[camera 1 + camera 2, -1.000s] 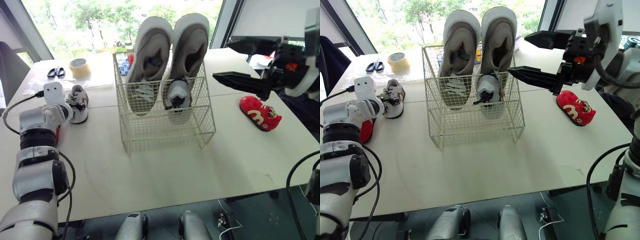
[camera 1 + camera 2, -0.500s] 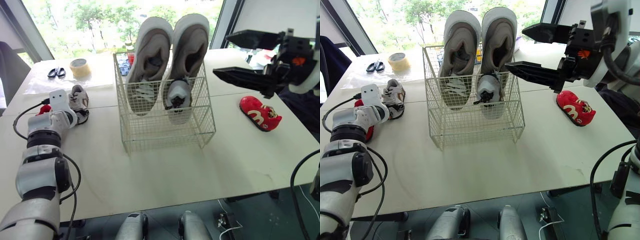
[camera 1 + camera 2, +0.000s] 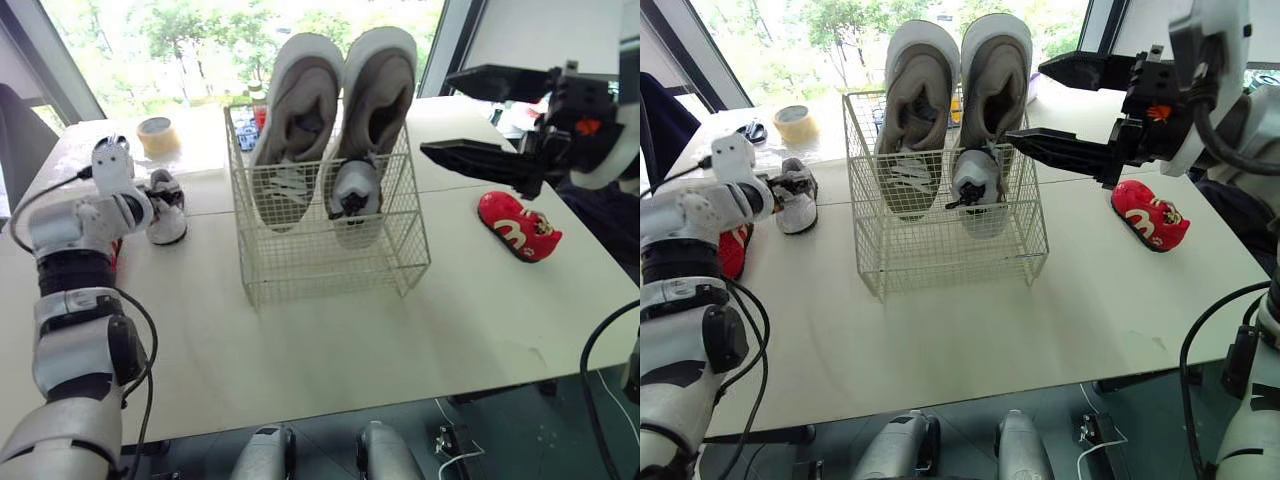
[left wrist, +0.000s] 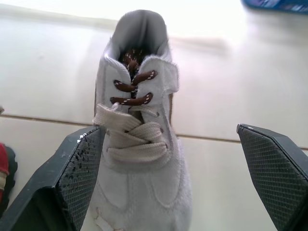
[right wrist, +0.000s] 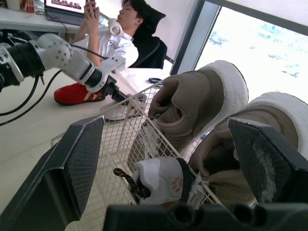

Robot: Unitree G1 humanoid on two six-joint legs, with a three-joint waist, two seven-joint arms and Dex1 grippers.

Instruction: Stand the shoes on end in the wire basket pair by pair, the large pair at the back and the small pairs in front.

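Observation:
A wire basket (image 3: 330, 262) stands mid-table. The large beige pair (image 3: 300, 110) stands on end at its back. One small white shoe (image 3: 355, 200) stands in front of the right large shoe. The other small white shoe (image 4: 139, 144) lies on the table at the left, between the open fingers of my left gripper (image 4: 171, 137). One pad (image 4: 82, 163) touches its side and the other stands apart. A red shoe (image 3: 518, 227) lies at the right, another red shoe (image 3: 732, 250) by my left arm. My right gripper (image 3: 1025, 102) hovers open beside the basket's right top, holding nothing.
A tape roll (image 3: 155, 133) and scissors (image 3: 752, 130) lie at the far left of the table. A blue item (image 3: 245, 128) sits behind the basket. A seated person (image 5: 120, 33) shows beyond the table in the right wrist view.
My left arm has swung up and forward over the small white shoe, which has shifted slightly. The right gripper has edged a little toward the basket.

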